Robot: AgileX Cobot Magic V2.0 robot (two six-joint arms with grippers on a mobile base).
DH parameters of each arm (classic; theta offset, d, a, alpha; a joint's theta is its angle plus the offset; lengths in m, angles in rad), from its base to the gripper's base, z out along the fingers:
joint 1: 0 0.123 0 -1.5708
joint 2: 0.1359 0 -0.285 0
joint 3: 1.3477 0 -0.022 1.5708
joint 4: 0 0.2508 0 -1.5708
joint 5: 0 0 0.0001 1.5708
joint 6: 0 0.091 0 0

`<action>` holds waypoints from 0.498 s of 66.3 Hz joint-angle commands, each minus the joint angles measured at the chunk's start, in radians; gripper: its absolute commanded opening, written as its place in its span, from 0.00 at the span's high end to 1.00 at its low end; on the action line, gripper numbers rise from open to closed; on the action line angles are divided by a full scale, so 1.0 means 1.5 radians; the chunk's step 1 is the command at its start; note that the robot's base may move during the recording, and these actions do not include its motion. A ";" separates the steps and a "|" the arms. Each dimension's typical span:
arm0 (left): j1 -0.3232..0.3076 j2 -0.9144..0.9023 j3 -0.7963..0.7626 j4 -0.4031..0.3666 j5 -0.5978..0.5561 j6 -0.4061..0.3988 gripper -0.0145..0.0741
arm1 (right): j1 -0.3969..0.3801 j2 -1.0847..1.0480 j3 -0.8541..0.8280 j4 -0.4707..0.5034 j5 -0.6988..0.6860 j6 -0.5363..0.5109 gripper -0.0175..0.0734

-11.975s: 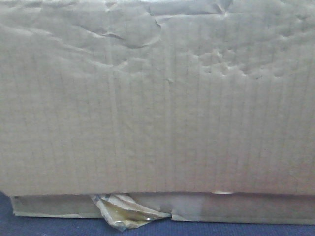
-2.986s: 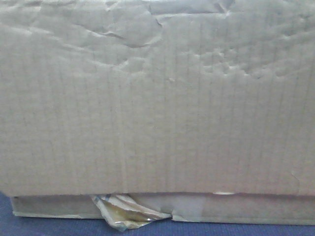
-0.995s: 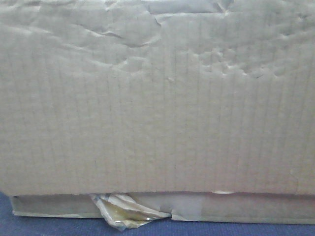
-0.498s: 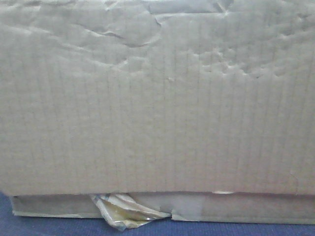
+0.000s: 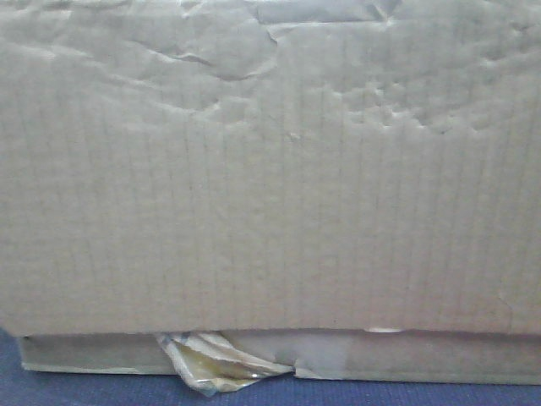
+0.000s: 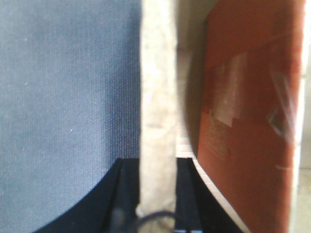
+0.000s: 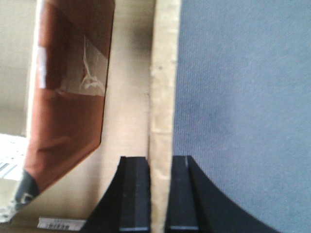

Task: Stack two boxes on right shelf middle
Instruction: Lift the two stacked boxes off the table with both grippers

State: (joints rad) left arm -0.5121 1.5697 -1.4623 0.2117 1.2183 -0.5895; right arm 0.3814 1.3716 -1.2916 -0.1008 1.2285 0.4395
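The front-facing view is filled by the dented face of a cardboard box (image 5: pixel 270 186), which is set on blue cloth (image 5: pixel 423 396). A crumpled yellowish tape scrap (image 5: pixel 220 368) is seen at its lower edge. The shelf is not seen in any view.

In the left wrist view, the box's pale side wall (image 6: pixel 158 97) is gripped between the black fingers (image 6: pixel 129 194) of the left gripper (image 6: pixel 158 162), narrowed onto it. A reddish-brown flap (image 6: pixel 248 121) is seen just beside it.

The opposite wall (image 7: pixel 163 73) is likewise clamped by the right gripper (image 7: pixel 159 160).
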 commanded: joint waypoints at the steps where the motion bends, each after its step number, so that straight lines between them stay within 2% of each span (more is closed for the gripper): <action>1: -0.007 -0.040 -0.004 0.064 0.002 -0.037 0.96 | 0.004 -0.012 -0.021 -0.046 -0.015 0.010 0.98; 20: -0.006 -0.077 -0.058 0.150 -0.062 -0.051 0.96 | 0.004 -0.012 -0.086 -0.125 -0.109 0.030 0.98; 28: -0.006 -0.077 -0.095 0.190 -0.117 -0.051 0.96 | 0.003 -0.012 -0.110 -0.136 -0.180 0.045 0.98; 33: 0.005 -0.077 -0.127 0.195 -0.145 -0.051 0.96 | -0.002 -0.012 -0.122 -0.138 -0.223 0.052 0.99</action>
State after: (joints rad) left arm -0.5183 1.4752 -1.5957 0.4536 1.0798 -0.6564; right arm 0.3896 1.3697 -1.4488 -0.2539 0.9912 0.4981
